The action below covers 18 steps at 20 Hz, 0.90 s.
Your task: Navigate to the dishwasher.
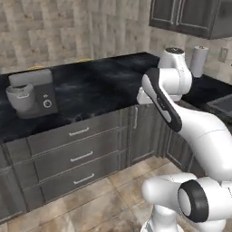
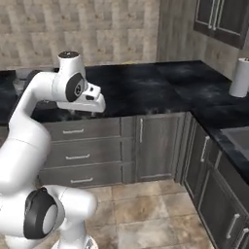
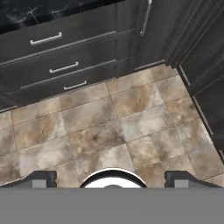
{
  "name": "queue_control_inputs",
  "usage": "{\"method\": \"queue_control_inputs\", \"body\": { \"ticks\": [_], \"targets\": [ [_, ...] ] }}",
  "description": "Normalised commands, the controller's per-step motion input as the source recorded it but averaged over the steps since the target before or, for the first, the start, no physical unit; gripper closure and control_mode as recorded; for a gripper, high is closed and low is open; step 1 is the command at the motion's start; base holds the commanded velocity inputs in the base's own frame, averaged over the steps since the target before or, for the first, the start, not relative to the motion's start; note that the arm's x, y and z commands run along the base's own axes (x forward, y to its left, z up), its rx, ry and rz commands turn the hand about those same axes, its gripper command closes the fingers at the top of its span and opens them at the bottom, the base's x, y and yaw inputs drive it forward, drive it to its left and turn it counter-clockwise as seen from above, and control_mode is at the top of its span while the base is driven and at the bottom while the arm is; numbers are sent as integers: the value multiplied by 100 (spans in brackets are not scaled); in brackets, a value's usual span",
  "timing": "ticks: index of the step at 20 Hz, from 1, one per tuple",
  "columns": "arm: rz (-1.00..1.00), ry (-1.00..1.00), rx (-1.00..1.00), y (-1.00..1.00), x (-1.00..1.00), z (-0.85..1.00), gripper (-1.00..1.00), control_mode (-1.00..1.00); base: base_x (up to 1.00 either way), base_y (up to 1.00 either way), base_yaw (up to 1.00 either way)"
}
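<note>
Floor tiles (image 3: 109, 127) nearest; jaws spread wide, holding nothing. Facing drawer stack (image 1: 74, 156) under black counter (image 1: 99, 88), mixer (image 1: 29, 95) above drawers. Dishwasher not identifiable among visible fronts. Risk: driving blind, clipping corner cabinets (image 2: 214, 165) right of drawers.

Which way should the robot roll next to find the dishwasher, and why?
Probably turn the base a little to the right, toward the sink. Straight ahead are drawers with small silver handles and a narrow cabinet door, none with a wide bar handle. The counter bends right at the corner, so that side seems the best place to look.
</note>
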Motion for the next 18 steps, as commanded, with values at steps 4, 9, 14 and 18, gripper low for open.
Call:
{"method": "queue_control_inputs", "body": {
  "ticks": [4,9,14,18],
  "targets": [
    [0,0,0,0,0,0,-100,100,19,-39,-65],
    [0,0,0,0,0,0,-100,100,17,-44,-71],
    [0,0,0,0,0,0,-100,100,8,-61,-77],
    [0,0,0,0,0,0,-100,100,4,-69,-78]
  ]
}}
